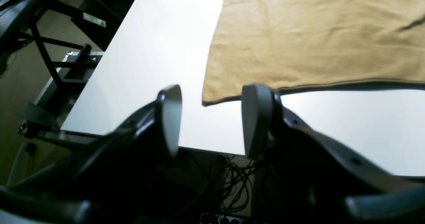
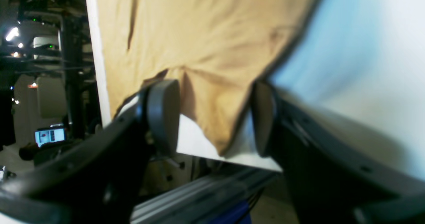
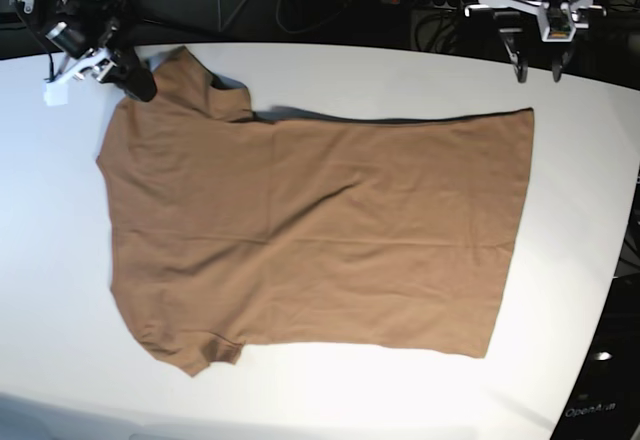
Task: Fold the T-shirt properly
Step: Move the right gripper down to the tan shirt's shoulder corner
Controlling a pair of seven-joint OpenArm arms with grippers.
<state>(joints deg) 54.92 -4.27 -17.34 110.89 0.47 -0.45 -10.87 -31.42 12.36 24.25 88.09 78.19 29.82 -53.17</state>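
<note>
The T-shirt [image 3: 310,230], plain tan-brown cotton, lies spread nearly flat across the middle of the white table [image 3: 560,300] in the base view, its hem a straight edge at the right of the frame and its two short sleeves at the left, one at the upper left and one at the lower left. Shallow creases run across the body, and the upper edge throws a dark shadow line on the tabletop. At the upper left of that frame the right gripper [image 3: 138,82] sits at the upper sleeve; in the right wrist view its jaws stand well apart with a drooping point of tan cloth [image 2: 212,117] between the fingers [image 2: 164,114], so the sleeve is not yet gripped. At the upper right of the base frame the left gripper [image 3: 537,72] hangs beyond the far edge of the table, apart from the shirt's hem corner. In the left wrist view its jaws are parted with only bare tabletop between them, and the hem corner [image 1: 207,101] shows just beyond the fingertips [image 1: 171,117], untouched. Black cables [image 1: 232,181] hang below the table edge there.
</note>
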